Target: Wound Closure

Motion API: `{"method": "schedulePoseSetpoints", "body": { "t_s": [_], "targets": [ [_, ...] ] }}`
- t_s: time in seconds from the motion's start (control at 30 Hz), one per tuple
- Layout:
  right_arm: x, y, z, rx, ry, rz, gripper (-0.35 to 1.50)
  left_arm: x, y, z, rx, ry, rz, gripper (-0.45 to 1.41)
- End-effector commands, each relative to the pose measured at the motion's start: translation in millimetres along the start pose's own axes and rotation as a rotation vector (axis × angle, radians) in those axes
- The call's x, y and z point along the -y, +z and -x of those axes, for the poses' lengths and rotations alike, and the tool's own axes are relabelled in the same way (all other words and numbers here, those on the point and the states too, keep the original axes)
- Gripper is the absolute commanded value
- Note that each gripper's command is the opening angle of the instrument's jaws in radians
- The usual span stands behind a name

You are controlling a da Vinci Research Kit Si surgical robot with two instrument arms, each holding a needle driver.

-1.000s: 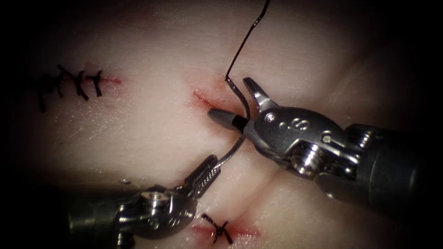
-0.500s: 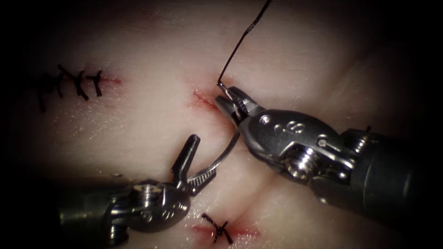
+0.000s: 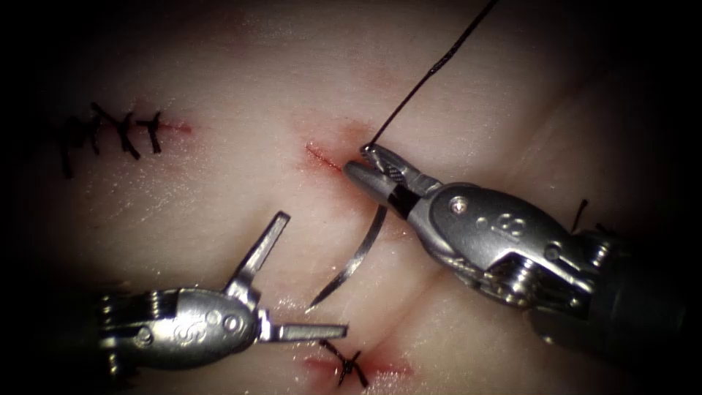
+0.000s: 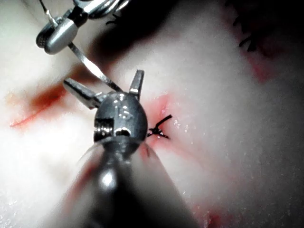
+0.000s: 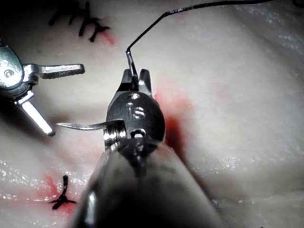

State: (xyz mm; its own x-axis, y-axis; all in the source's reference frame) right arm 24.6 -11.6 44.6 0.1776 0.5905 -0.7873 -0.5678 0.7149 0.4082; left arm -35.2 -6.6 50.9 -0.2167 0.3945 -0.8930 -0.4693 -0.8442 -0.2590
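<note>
Stitches (image 3: 121,132), black, in a row at the far left of the tissue (image 3: 219,183). Left tool (image 3: 289,281): jaws spread wide, one pointing up, one lying level; holds nothing. Knot (image 3: 349,364), black, just below the level jaw, in red fluid (image 3: 380,368). Needle (image 3: 356,258): clear of the tissue, its point hanging free just above the left tool's level jaw, the curve rising to the right tool. Cut (image 3: 322,157): short, red, just left of the right tool's tips. Right tool (image 3: 369,164): jaws closed on the needle near its thread end. Thread (image 3: 431,73): runs from that end up and to the right.
</note>
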Motion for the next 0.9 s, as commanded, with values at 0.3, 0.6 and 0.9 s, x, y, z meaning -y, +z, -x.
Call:
{"method": "schedulePoseSetpoints", "body": {
  "t_s": [0.3,0.6,0.9],
  "targets": [
    [-1.8,-0.1,0.1,-0.106,-0.015,-0.216,-0.35,2.6,1.8,1.7,-0.070,-0.304,0.185,0.99],
    [-1.8,-0.2,-0.2,-0.177,-0.042,-0.322,-0.35,4.3,5.1,2.8,-0.053,-0.534,0.346,0.99],
    [-1.7,-0.1,-0.2,-0.205,-0.108,-0.346,-0.35,4.1,5.9,2.5,-0.056,-0.670,0.494,0.91]
  ]
}}
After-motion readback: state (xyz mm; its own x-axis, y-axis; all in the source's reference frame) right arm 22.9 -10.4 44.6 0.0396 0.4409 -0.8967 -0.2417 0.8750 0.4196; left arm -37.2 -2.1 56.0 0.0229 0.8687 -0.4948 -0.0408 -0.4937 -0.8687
